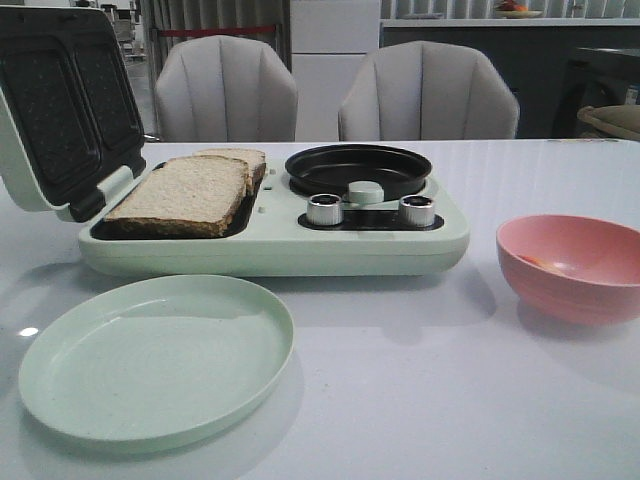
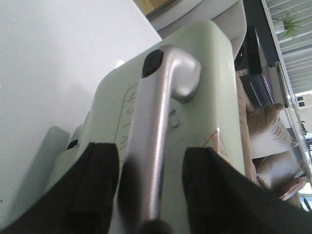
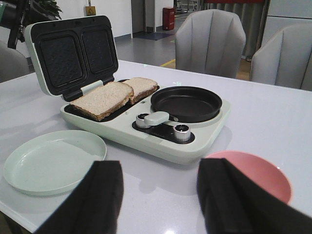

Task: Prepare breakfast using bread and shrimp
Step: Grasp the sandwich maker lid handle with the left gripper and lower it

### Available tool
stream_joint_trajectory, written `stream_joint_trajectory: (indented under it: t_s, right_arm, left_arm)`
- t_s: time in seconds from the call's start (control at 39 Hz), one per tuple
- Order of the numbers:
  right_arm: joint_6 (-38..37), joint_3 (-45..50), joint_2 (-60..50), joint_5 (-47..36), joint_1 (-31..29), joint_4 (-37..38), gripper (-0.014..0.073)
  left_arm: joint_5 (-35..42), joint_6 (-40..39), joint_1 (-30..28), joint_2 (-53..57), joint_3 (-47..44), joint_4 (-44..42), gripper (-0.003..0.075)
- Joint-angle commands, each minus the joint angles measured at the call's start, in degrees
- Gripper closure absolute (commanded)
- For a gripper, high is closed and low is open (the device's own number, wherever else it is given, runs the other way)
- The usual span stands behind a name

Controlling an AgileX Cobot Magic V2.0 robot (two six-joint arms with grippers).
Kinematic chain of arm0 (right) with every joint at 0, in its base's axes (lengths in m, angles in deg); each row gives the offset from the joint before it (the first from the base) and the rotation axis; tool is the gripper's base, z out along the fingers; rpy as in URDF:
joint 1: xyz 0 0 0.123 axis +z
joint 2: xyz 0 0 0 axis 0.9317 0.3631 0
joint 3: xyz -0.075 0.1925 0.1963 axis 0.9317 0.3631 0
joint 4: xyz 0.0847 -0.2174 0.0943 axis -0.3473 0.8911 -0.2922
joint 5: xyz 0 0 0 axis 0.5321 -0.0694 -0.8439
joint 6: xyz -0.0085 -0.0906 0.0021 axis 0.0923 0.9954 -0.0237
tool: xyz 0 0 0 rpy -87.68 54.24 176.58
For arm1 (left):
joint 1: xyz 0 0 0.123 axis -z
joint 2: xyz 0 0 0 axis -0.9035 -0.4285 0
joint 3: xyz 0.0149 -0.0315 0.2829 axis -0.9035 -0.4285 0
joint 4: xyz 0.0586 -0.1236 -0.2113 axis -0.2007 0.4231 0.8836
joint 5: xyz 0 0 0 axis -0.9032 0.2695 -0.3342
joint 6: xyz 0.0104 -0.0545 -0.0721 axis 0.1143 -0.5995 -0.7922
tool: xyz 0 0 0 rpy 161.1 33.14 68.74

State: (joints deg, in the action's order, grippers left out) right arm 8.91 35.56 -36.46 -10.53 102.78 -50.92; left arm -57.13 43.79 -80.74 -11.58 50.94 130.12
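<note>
Two bread slices lie side by side on the lower plate of the open pale green sandwich maker (image 1: 270,250), the near one (image 1: 185,193) overlapping the far one (image 1: 240,158); both show in the right wrist view (image 3: 102,97). A small orange piece (image 1: 535,262), perhaps shrimp, lies in the pink bowl (image 1: 575,265). My left gripper (image 2: 150,163) is open, its jaws on either side of the silver handle (image 2: 156,122) on the back of the raised lid (image 2: 214,87). My right gripper (image 3: 160,170) is open and empty above the table's near edge. Neither gripper shows in the front view.
An empty pale green plate (image 1: 155,355) sits in front of the sandwich maker. A black round pan (image 1: 358,170) and two silver knobs (image 1: 325,209) are on its right half. The raised lid (image 1: 60,100) stands at the left. Two grey chairs (image 1: 225,90) stand behind the table.
</note>
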Motion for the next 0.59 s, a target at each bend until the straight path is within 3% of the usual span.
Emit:
stream_joint_trajectory:
  t_s: [0.0,0.13,0.56]
  right_arm:
    - [0.1,-1.4,-0.7,-4.9,-0.1,0.9,0.0138]
    - [0.1,-1.4,-0.7,-4.9,-0.1,0.9,0.0138]
    - [0.1,-1.4,-0.7,-4.9,-0.1,0.9,0.0138]
  left_arm:
    - [-2.4,1.2,1.0,2.6,1.9,3.8,0.0431]
    - [-5.0,6.8,2.8,2.6,1.9,6.5,0.0483]
    - [-5.4,19.7,17.4,2.6,1.9,4.9,0.0482]
